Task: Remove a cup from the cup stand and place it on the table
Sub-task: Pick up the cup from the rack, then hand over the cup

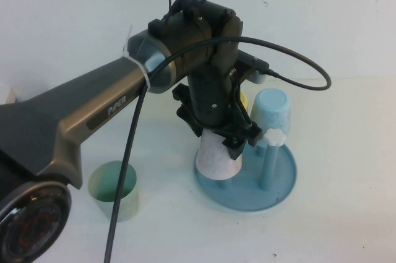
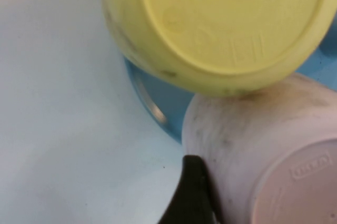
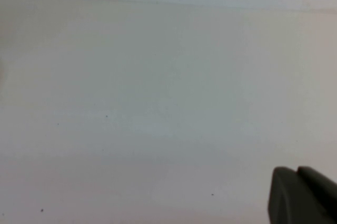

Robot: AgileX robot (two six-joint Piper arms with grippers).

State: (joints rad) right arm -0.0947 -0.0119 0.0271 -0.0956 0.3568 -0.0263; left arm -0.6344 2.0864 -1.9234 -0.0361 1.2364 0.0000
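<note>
The pale pink-white cup (image 1: 216,156) sits upside down on the blue cup stand (image 1: 281,184), at its near left side. My left gripper (image 1: 238,134) reaches down from above and is shut on the cup's upturned base. In the left wrist view one dark finger (image 2: 192,195) presses against the cup's speckled wall (image 2: 247,134). The white table (image 1: 334,232) lies all around. My right gripper (image 3: 303,195) shows only in its own wrist view, shut and empty above bare table.
A pale blue cup (image 1: 273,112) sits upside down on a peg at the stand's right, next to a white flower cap (image 1: 275,136). A yellow cup (image 2: 226,18) is on the stand behind the pink one. A pale green cup (image 1: 115,189) stands on the table at near left.
</note>
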